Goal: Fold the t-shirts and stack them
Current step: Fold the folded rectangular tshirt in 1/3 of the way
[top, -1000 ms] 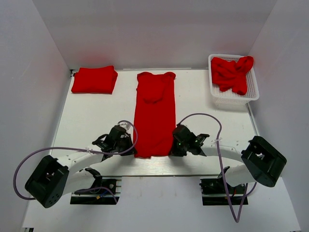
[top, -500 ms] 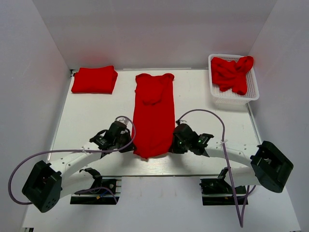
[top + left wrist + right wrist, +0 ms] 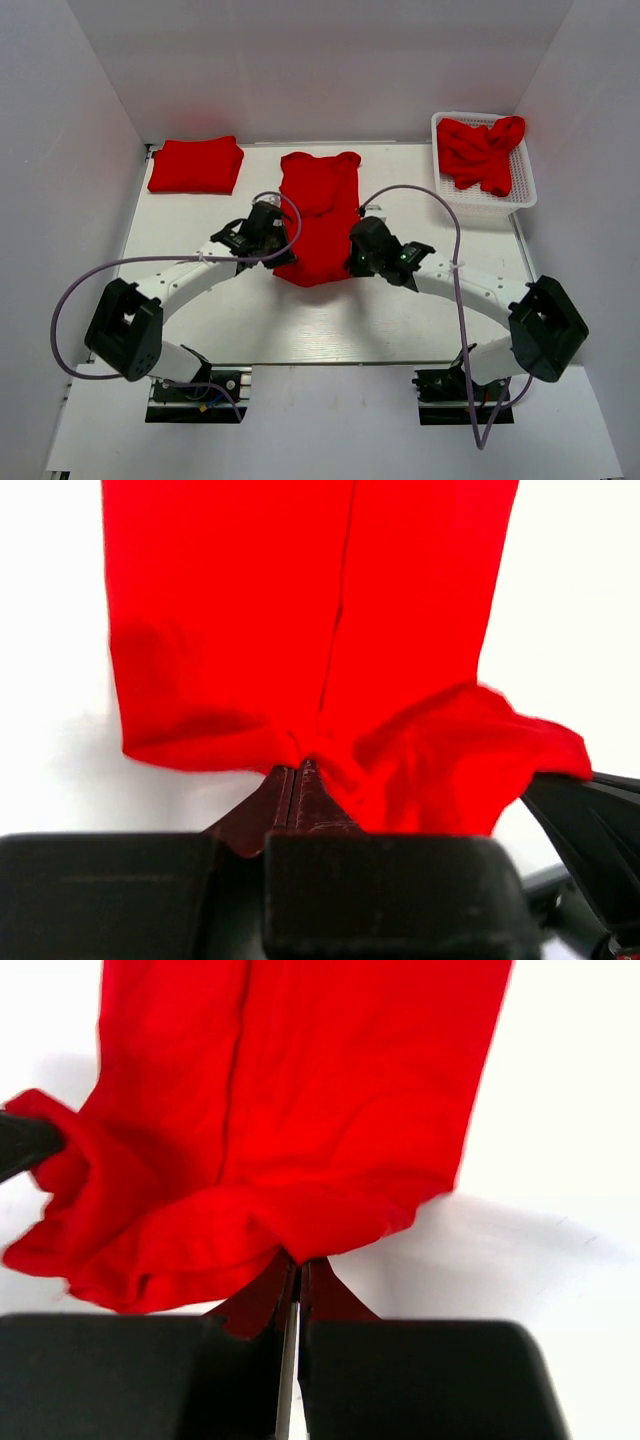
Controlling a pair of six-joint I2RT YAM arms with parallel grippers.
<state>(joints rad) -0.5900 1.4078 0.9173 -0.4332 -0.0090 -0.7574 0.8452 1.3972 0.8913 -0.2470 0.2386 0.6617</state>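
Observation:
A long red t-shirt (image 3: 318, 215) lies in the middle of the table, sleeves folded in, collar end at the back. My left gripper (image 3: 283, 243) is shut on its near left hem corner and my right gripper (image 3: 352, 247) is shut on its near right hem corner. Both hold the hem lifted and doubled over the shirt's middle. The left wrist view shows the shirt (image 3: 320, 630) bunched at my shut gripper (image 3: 297, 770). The right wrist view shows the shirt (image 3: 300, 1110) the same way at my gripper (image 3: 300, 1263). A folded red t-shirt (image 3: 196, 165) lies at the back left.
A white mesh basket (image 3: 521, 192) at the back right holds crumpled red t-shirts (image 3: 482, 150). White walls enclose the table at the back and on both sides.
Both grippers have carried the shirt's near hem away from the table's front edge toward the back, so the visible shirt is shorter and its near end is doubled over.

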